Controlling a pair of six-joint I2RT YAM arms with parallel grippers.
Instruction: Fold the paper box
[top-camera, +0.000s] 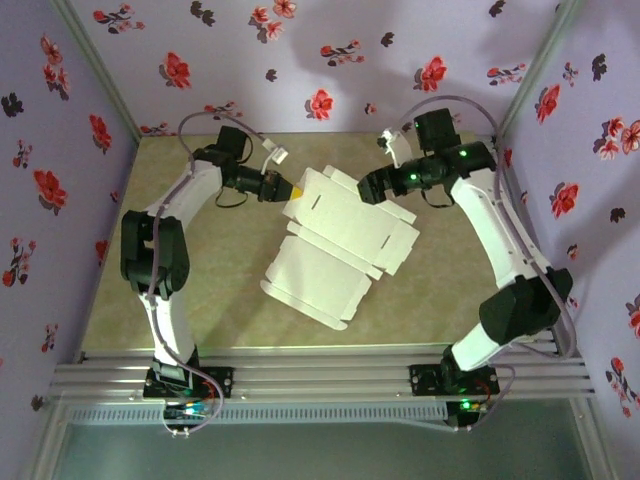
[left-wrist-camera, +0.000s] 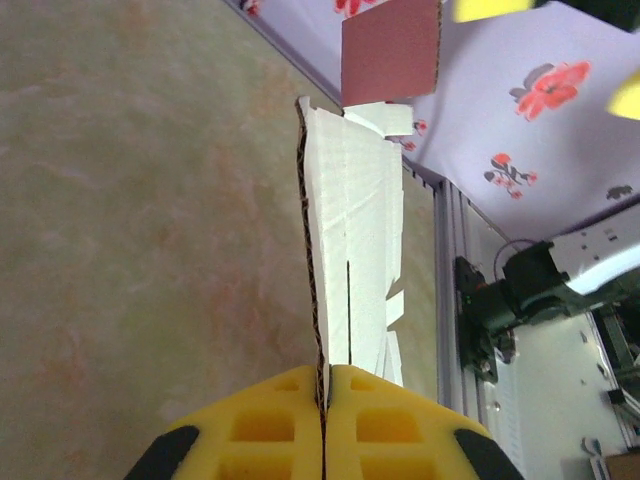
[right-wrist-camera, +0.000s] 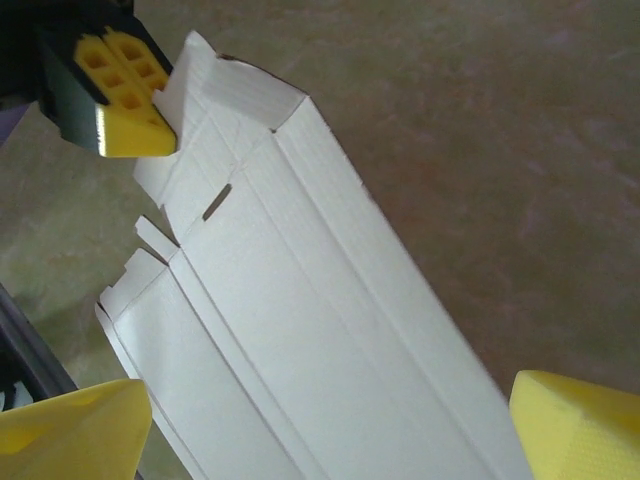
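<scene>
The paper box (top-camera: 340, 240) is a whitish die-cut sheet with tabs and a slot, lying partly raised on the tan table (top-camera: 180, 300). My left gripper (top-camera: 292, 187) is shut on the sheet's far left edge. In the left wrist view its yellow fingers (left-wrist-camera: 290, 420) pinch the cardboard edge-on, and the paper box (left-wrist-camera: 350, 220) runs away from them to a pink flap (left-wrist-camera: 390, 50). My right gripper (top-camera: 372, 186) hovers at the box's far right part. Seen from the right wrist, the right gripper (right-wrist-camera: 325, 440) stands open, with the paper box (right-wrist-camera: 300, 330) spanning the gap between its fingers.
Floral purple walls (top-camera: 60, 150) close in the table on three sides. An aluminium rail (top-camera: 320, 375) with both arm bases runs along the near edge. The left gripper (right-wrist-camera: 125, 110) appears at the top left of the right wrist view.
</scene>
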